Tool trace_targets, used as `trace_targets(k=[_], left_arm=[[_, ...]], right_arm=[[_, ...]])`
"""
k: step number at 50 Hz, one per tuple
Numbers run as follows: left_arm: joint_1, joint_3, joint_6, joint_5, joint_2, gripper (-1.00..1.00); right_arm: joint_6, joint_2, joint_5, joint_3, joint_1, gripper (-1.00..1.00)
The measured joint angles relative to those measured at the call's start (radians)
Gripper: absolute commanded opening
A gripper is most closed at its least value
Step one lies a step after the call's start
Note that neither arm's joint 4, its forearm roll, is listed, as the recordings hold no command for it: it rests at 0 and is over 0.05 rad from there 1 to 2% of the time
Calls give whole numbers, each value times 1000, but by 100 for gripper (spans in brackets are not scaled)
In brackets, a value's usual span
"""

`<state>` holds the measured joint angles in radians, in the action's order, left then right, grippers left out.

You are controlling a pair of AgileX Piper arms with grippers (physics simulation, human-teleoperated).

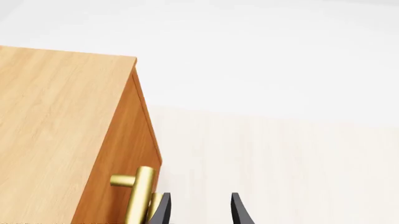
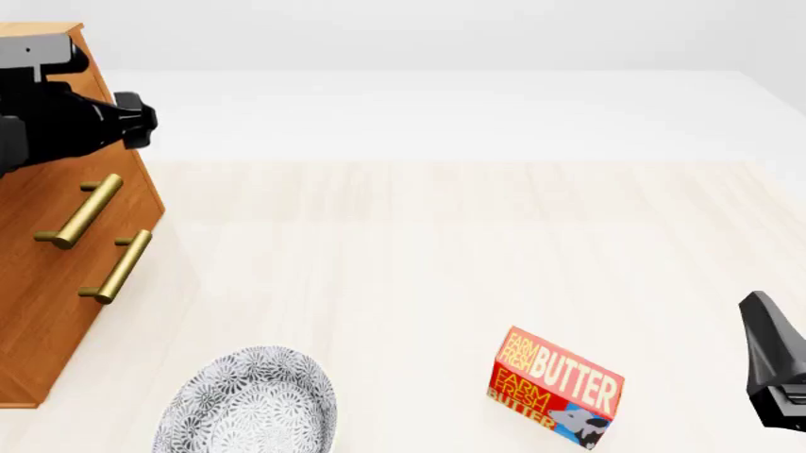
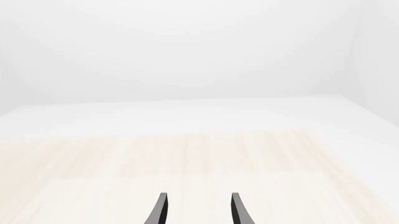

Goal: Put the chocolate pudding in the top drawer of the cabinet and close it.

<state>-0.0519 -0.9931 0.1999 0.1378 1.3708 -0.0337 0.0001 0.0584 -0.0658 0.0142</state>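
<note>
The honey-brown cabinet (image 2: 51, 283) stands at the table's left edge, with both drawers looking shut. The top drawer (image 2: 94, 184) carries a brass bar handle (image 2: 78, 212). The lower handle (image 2: 116, 267) sits just under it. My left arm (image 2: 57, 127) hangs in front of the cabinet's upper corner. In the left wrist view my left gripper (image 1: 199, 212) is open and holds nothing. One finger (image 1: 160, 210) sits right beside a brass handle (image 1: 138, 193). My right gripper (image 3: 198, 212) is open over bare table, low at the right edge (image 2: 775, 363). The chocolate pudding is out of view.
A red-orange BUTTER box (image 2: 554, 387) stands at the front, right of centre. A grey patterned plate (image 2: 245, 406) lies at the front left, near the cabinet's base. The pale wooden table (image 2: 441, 236) stretches between them.
</note>
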Motion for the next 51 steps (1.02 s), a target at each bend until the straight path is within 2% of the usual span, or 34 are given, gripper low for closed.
trace_targets(k=[51], left_arm=[[21,73,23,132,-172,100]], right_arm=[[0,0,0,0,0,100]])
